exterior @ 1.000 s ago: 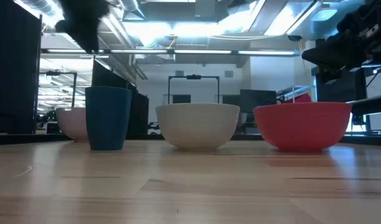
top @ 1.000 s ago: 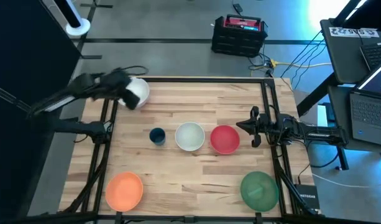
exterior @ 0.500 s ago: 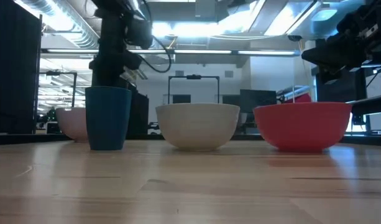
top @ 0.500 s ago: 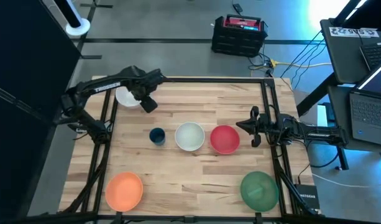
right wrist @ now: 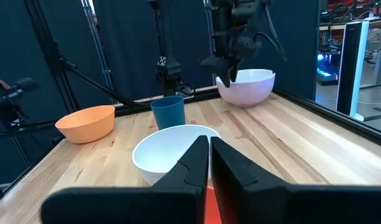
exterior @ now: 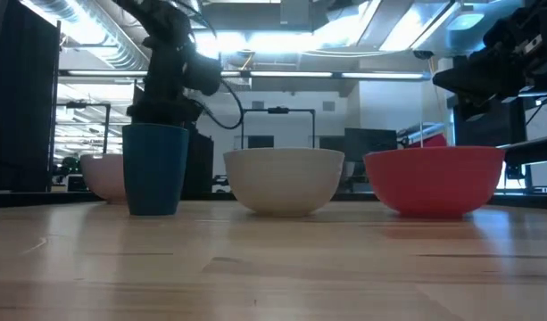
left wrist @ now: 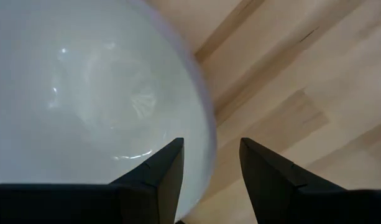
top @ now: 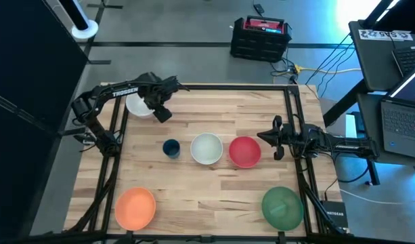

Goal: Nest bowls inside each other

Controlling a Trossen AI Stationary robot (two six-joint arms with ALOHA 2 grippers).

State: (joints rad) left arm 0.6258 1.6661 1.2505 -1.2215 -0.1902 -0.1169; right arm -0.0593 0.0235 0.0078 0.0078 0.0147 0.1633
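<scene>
the landmark here is the small dark blue plastic cup [top: 170, 148], which stands near the middle of the wooden table [top: 214, 183].

the left gripper [left wrist: 210, 163] is at the far left corner of the table, well behind the blue cup. its two fingers stand apart, one on each side of the rim of the round white plastic bowl [top: 137, 105]; one finger [left wrist: 159, 174] is over the inside of the bowl and the other over the table. whether the fingers touch the rim, i cannot tell. the white bowl sits upright on the table.

just to the right of the blue cup is the round pale mint-white plastic bowl [top: 206, 148], and next after it the round red plastic bowl [top: 244, 151], almost touching it. the round orange plastic bowl [top: 135, 207] is at the near left corner, well in front of the cup. the round green plastic bowl [top: 282, 206] is at the near right corner, far from the cup. no bowl is inside another one.

the right gripper [right wrist: 209, 155] is at the right side of the table, just beyond the red bowl from the cup. its fingers are pressed together and hold nothing.
</scene>
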